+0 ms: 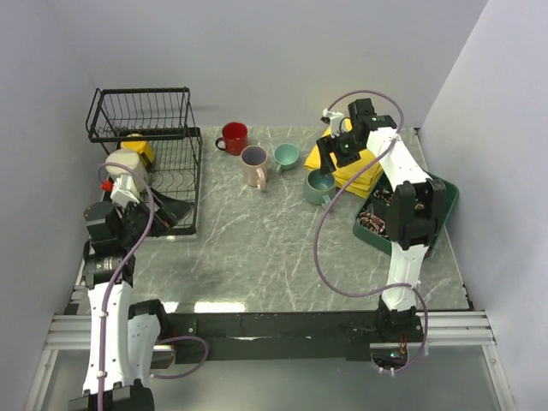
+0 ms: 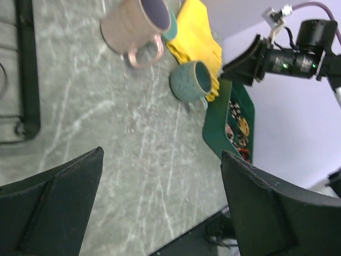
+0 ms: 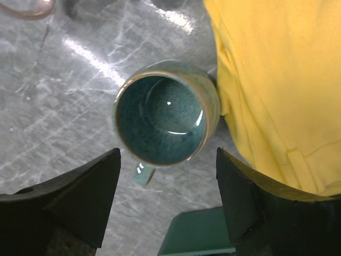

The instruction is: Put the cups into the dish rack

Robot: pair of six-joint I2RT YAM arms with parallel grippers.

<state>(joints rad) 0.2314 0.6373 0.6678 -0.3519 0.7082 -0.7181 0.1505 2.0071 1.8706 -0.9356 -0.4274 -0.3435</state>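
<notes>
Right gripper (image 3: 168,157) jaws stood apart, empty, above glossy speckled grey-green ceramic mug (image 3: 160,112), upright on grey veined marble-look tabletop (image 3: 53,96), just beside yellow cloth (image 3: 277,80). Left gripper (image 2: 162,154) wide apart, empty. Black wire dish rack (image 1: 145,128) sat far left.

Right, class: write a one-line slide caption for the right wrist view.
Right tool, jaws open, poised above an upright grey-green mug beside a yellow cloth.
</notes>
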